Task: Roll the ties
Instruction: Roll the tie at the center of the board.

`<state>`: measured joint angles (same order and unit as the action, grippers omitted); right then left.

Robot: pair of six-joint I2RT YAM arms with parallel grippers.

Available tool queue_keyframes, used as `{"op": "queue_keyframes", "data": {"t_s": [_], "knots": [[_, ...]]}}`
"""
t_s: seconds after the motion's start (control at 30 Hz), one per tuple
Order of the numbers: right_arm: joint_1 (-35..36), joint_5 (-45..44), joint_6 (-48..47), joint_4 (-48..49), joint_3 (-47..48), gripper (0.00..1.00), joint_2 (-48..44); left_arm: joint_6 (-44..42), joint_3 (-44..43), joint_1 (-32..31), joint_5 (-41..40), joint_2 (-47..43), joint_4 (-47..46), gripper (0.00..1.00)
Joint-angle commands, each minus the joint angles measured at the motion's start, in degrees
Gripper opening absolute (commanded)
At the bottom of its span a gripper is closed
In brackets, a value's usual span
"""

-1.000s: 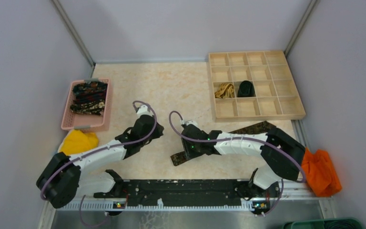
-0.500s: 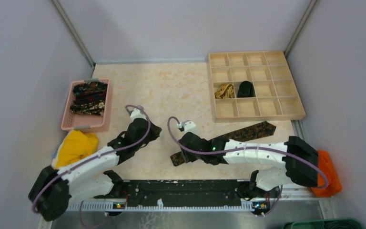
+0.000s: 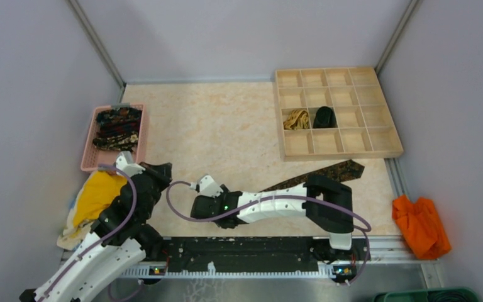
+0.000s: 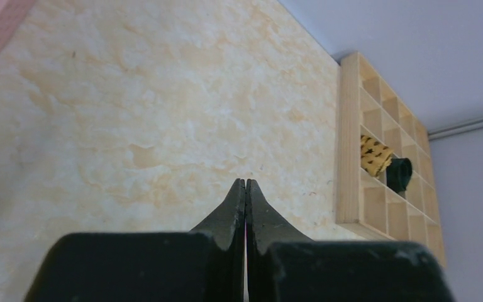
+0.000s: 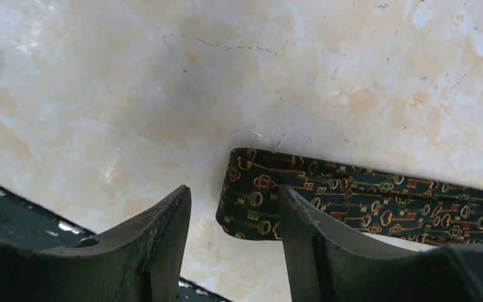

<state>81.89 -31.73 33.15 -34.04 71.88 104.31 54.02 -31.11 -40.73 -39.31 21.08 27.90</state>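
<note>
Tie (image 3: 339, 170) partly hidden under right arm (image 3: 277, 204) — cut off at wrist view's edge, yellow cloth (image 3: 94, 192) partly under left arm (image 3: 122, 211)

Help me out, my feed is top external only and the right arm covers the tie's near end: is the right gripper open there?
Observer: Yes. The right wrist view shows the right gripper open, holding nothing.
Operator: Where is the tie's end relative to the fingers?
Observer: The tie lies flat and unrolled on the table. Its end shows in the gap between the fingers, and the rest runs behind one finger.
Operator: And the left gripper?
Observer: The left wrist view shows the left gripper shut, with nothing between its fingers.
</note>
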Motion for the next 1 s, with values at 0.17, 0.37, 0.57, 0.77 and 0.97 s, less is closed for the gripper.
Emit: {"op": "queue_keyframes", "data": {"t_s": [0.17,0.37,0.57,0.77,0.97], "knots": [[0.38,-3.53,1.53,-6.90,4.95,0.55,5.20,-0.25,-0.59,0.21,-3.00,-0.59,6.22,0.00],[0.30,-6.06,5.10,-10.67,3.64,0.55,6.12,-2.01,-0.14,0.21,-2.32,-0.69,4.15,0.00],[0.10,-5.29,6.31,-9.66,2.37,0.35,6.81,-2.57,-0.81,0.17,-2.97,-0.82,4.36,0.00],[-0.31,-4.07,4.43,-5.69,2.16,0.09,6.10,-1.50,-1.79,0.21,-6.01,-1.21,6.90,0.00],[-0.34,0.90,1.69,1.12,1.92,0.04,1.83,-2.07,-1.91,0.21,-7.65,-1.63,6.71,0.00]]}}
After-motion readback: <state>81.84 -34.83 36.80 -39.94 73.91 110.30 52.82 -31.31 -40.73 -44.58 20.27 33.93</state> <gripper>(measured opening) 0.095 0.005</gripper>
